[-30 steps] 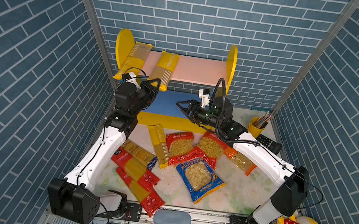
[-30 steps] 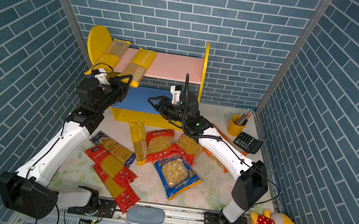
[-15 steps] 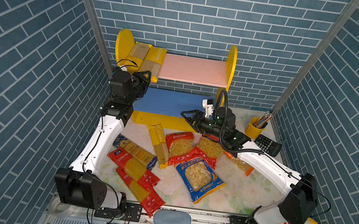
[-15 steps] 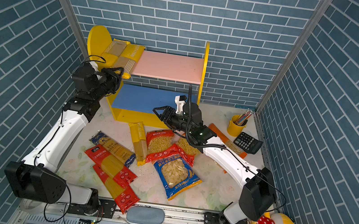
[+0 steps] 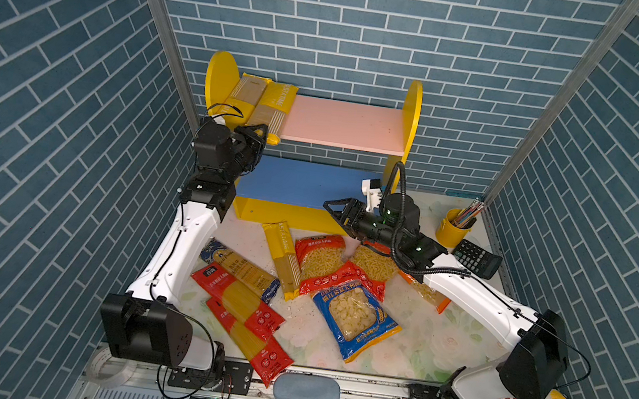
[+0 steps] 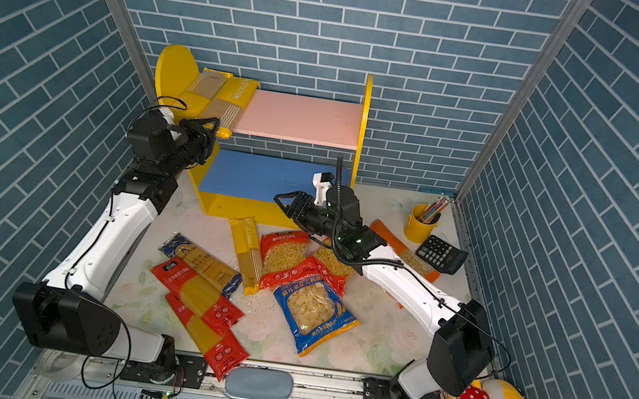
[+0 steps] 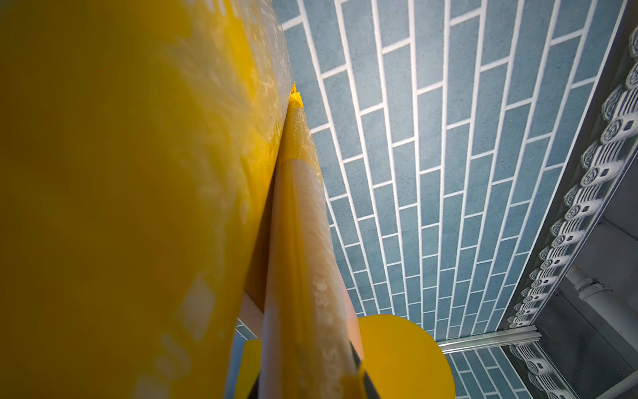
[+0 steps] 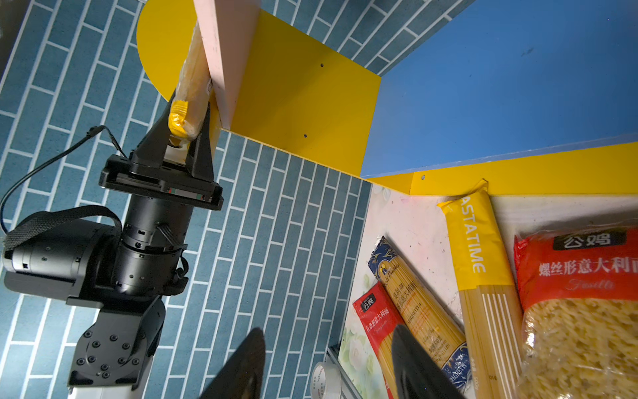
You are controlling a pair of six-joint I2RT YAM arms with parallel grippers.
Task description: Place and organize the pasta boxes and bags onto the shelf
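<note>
Left pincer gripped a long yellow spaghetti pack at the pink shelf board's left edge; right pincer stood open.

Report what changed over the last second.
The left gripper, still clamped on the front end of the inner yellow spaghetti pack, slid it along the pink board toward the yellow side panel, against the outer yellow pack. The open right gripper drew back from over the blue board. The packs on the table stayed put.
</note>
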